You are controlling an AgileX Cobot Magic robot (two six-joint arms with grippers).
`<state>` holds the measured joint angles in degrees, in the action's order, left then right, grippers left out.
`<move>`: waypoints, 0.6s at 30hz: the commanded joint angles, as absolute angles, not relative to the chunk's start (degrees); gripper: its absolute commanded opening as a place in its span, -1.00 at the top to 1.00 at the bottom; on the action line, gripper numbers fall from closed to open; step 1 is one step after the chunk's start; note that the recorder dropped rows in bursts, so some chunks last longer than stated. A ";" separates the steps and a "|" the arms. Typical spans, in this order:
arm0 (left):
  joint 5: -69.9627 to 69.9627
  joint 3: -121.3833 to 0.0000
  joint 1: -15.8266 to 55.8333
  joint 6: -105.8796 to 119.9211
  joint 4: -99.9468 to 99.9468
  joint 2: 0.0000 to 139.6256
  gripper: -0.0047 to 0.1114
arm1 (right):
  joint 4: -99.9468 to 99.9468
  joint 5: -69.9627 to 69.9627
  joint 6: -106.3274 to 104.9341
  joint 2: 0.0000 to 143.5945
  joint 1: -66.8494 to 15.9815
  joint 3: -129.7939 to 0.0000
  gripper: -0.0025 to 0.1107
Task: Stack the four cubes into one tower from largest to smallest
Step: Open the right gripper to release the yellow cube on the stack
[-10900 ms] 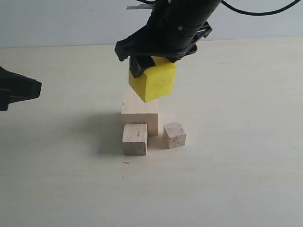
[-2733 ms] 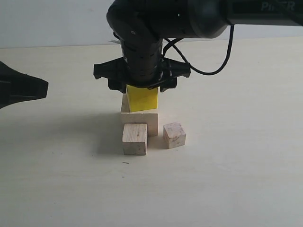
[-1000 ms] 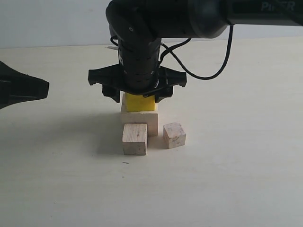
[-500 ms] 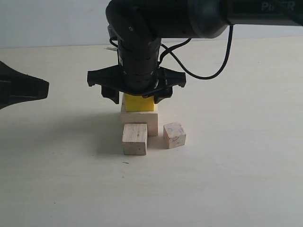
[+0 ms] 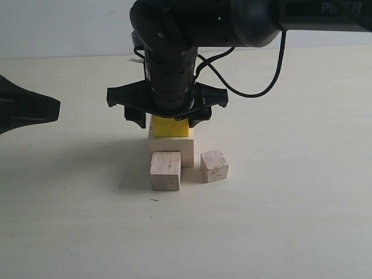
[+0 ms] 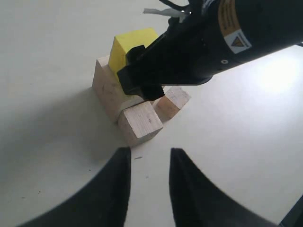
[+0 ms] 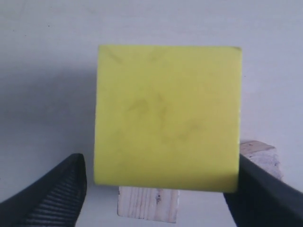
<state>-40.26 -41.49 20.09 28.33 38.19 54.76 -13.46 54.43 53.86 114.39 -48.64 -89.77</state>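
with jaws spread either side of yellow cube (image 7: 165, 118), risks knocking it off big wooden cube (image 5: 171, 144) if lifted crooked.

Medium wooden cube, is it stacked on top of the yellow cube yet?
No, the medium wooden cube stands on the table, in front of the large wooden cube that carries the yellow cube.
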 commanded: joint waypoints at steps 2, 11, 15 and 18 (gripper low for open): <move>-40.10 -41.30 19.97 28.38 38.68 54.51 0.41 | -13.46 54.09 52.87 114.09 -48.66 -89.61 -0.36; -40.10 -41.30 19.97 28.38 38.68 54.51 0.41 | -12.47 54.09 51.55 114.09 -48.66 -89.61 -0.36; -40.10 -41.30 19.97 28.38 38.68 54.51 0.41 | -12.47 54.09 51.55 114.09 -48.66 -89.61 -0.36; -40.10 -41.30 19.97 28.38 38.68 54.51 0.41 | -12.60 54.09 50.70 114.09 -48.66 -89.61 -0.36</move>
<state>-40.26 -41.49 20.09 28.33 38.19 54.76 -12.38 54.43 51.99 114.39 -48.64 -89.77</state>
